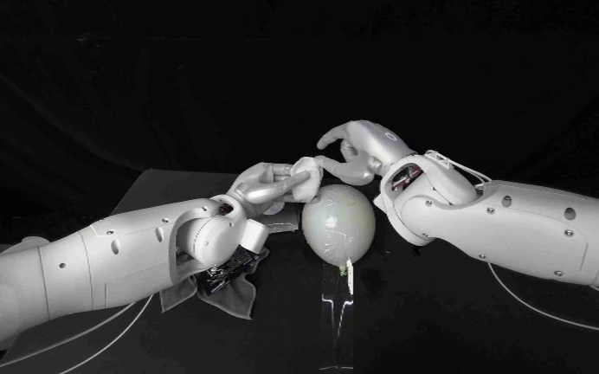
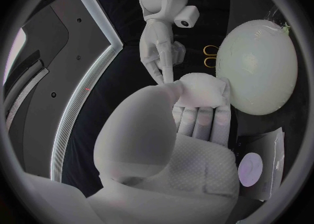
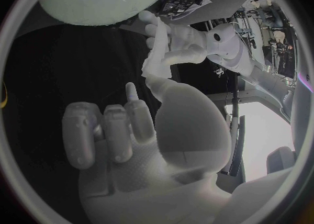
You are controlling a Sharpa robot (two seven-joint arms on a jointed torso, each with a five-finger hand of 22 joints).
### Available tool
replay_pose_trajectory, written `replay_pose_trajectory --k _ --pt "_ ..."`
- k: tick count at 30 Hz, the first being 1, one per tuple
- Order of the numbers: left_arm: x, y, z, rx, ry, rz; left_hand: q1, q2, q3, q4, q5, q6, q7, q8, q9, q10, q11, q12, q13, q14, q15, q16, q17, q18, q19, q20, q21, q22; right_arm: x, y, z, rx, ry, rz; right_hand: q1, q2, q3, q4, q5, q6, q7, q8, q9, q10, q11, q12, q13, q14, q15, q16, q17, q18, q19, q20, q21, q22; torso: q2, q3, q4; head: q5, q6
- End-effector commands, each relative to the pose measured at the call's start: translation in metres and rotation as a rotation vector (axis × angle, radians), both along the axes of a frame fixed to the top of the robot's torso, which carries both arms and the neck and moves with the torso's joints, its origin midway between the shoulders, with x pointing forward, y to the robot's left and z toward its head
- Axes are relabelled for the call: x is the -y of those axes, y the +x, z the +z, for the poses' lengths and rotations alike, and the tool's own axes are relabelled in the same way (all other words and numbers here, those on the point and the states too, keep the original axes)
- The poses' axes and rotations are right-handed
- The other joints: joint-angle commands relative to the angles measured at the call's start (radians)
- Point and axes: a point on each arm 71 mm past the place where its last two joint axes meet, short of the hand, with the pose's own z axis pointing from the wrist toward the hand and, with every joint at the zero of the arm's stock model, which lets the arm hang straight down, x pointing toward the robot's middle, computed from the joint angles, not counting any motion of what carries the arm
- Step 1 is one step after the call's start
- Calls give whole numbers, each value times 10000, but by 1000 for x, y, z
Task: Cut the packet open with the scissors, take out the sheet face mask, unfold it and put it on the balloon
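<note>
Fingers (image 2: 199, 118) of left hand (image 1: 265, 185) around folded mask (image 1: 305, 173) beside balloon (image 1: 338, 222); right hand's (image 1: 356, 151) curled just above, hold unclear.

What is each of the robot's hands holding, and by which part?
The left hand pinches the folded white sheet mask in its fingertips; which edge is unclear. Whether the right hand also grips it cannot be told.
</note>
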Motion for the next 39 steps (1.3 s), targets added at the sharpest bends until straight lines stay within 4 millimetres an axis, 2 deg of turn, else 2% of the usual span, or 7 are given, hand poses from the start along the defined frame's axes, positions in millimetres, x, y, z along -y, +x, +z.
replay_pose_trajectory --k 1,8,11,15,20,28,39 --pt "3 -2 1 -666 -821 -348 -137 -9 76 -8 22 38 -17 34 15 78 18 11 -1 122 -12 -3 15 150 87 1 14 19 7 4 0 -423 580 -365 49 74 -9 68 38 69 4 35 6 174 93 26 1499 1061 89 34 2626 80 518 48 3 2325 8 0 11 -45 -2" --pt "0 0 1 -999 -1199 -303 -680 47 183 150 24 -8 -25 39 55 63 14 12 3 243 -40 19 41 145 182 -22 9 4 32 8 0 -1031 1965 -752 222 176 -2 68 46 317 -4 109 24 245 92 164 1574 1061 98 34 2626 63 565 67 70 2350 5 -15 19 -88 2" --pt "-3 2 2 -1026 -1274 -225 -908 55 273 157 23 -27 -24 38 77 -21 31 4 1 199 -23 -35 33 115 -35 57 -156 -43 43 7 1 -1284 2506 -785 286 217 1 59 47 407 -17 140 31 260 83 194 1589 1061 92 34 2626 61 572 67 77 2354 10 -18 12 -80 -5" --pt "-6 4 5 -965 -1389 -152 -1028 98 374 124 24 -68 -4 21 87 -105 51 -4 -2 149 0 -86 24 103 -210 126 -282 -49 57 3 1 -1622 3256 -802 427 274 -7 6 57 627 -83 229 55 330 32 334 1671 1061 58 34 2626 37 634 51 175 2390 13 -2 0 -86 -8" --pt "-9 6 8 -894 -1460 -113 -1015 116 519 -48 24 -141 15 -8 93 -175 65 0 0 142 6 -110 26 135 -194 127 -291 -21 64 -2 -4 -2260 3992 -750 592 324 -1 -100 65 775 -144 284 67 491 -23 655 1871 1061 12 34 2626 1 723 17 319 2442 18 8 -1 -118 0" --pt "-10 7 10 -856 -1451 -160 -972 90 687 -334 23 -140 14 25 136 -155 57 19 8 199 -6 -99 46 136 -147 114 -285 -7 62 -6 -15 -3403 5107 -520 763 373 -26 -257 68 940 -206 341 78 794 -75 1279 2274 1061 -34 34 2626 -41 821 -29 482 2499 0 9 3 -175 40" --pt "-9 8 10 -732 -1299 -303 -962 119 803 -493 22 -137 5 53 168 -110 44 25 11 233 -19 -91 60 141 -122 103 -282 0 42 -4 -25 -4796 6198 -102 666 372 -201 -249 95 973 -204 314 52 1010 -76 1737 2575 1061 -43 34 2626 -80 911 -55 635 2551 13 10 21 -258 137"
